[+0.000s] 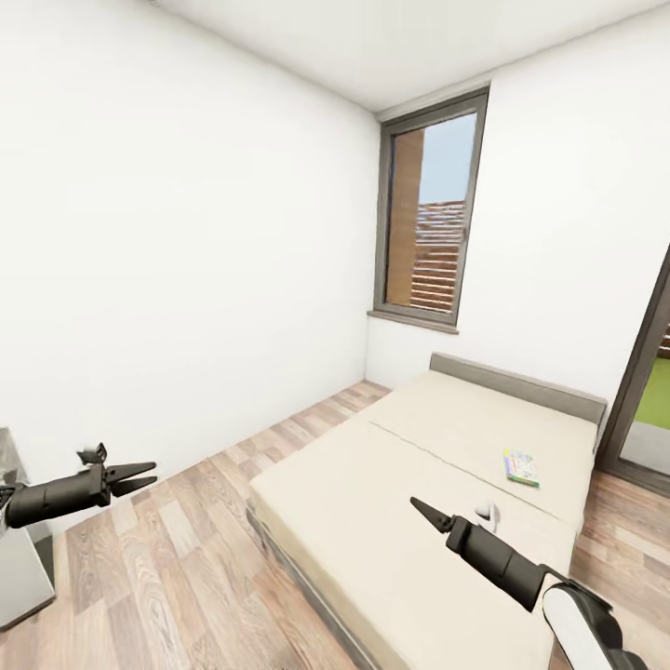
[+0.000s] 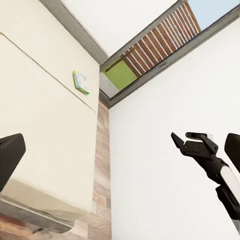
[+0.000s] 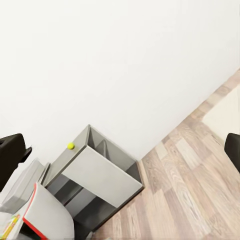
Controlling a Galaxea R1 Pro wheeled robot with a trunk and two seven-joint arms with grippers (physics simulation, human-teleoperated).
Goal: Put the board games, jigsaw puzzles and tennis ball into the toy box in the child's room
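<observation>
Facing the bed [image 1: 391,484] with left hand [image 1: 140,475] and right hand [image 1: 423,512] both apart and empty, ready to fetch the board game [image 1: 521,466] there.

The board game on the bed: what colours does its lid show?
The board game has a green-edged, white, multicoloured lid, seen best in the head view.
</observation>
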